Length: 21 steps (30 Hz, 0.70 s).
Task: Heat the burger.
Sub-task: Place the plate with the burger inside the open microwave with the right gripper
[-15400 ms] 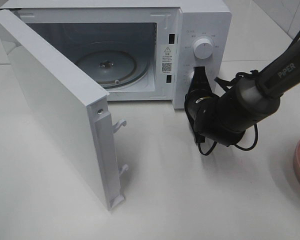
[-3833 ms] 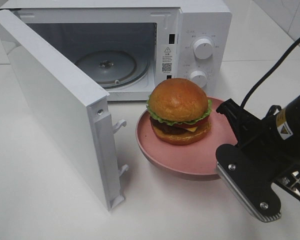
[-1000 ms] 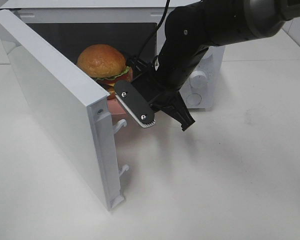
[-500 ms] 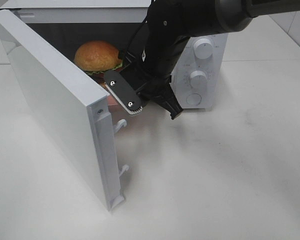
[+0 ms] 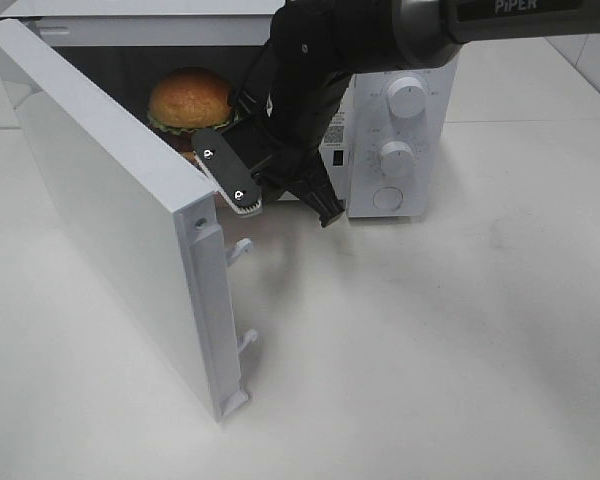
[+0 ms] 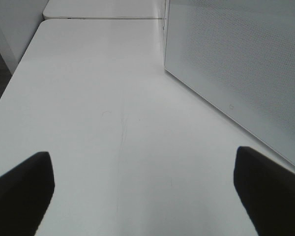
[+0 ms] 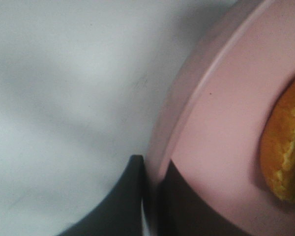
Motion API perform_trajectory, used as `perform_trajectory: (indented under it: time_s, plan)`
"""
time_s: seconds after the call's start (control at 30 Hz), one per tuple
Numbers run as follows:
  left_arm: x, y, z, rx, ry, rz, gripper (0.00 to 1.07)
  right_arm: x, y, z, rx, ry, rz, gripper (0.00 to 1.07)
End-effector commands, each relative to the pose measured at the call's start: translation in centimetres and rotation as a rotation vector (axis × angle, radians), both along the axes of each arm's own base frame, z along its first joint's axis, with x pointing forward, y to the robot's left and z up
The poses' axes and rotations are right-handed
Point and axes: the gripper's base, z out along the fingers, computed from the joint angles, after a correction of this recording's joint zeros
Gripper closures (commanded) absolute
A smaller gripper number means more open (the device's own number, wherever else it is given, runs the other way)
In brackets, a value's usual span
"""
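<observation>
Desk [image 5: 450, 340]: white, carrying white microwave [image 5: 428, 130] with door [image 5: 100, 190] swung wide. Right arm [image 5: 350, 30]: black, extended across into cavity. Plate [image 7: 221, 98]: pink, at cavity opening, mostly hidden behind door and arm in high view. Burger [image 5: 188, 97]: on plate, inside cavity, toward door side. Right pincer [image 7: 155, 182]: clamped on plate rim. Left pincer [image 6: 145, 196]: spread wide, empty, above desk, just beside door's outer face.
</observation>
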Motion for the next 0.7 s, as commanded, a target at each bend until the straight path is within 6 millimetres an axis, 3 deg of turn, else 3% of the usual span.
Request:
perform_trajectory:
  time_s: [0.03,0.7]
  plan:
    - [-0.2,0.0,0.0,-0.006,-0.028,-0.003,0.16,0.8,0.7,1.2,0.04,-0.067,-0.001,1.07]
    - [-0.2,0.0,0.0,-0.006,-0.028,-0.003,0.16,4.1,2.8,0.5,0.086,-0.128,-0.091,1.07]
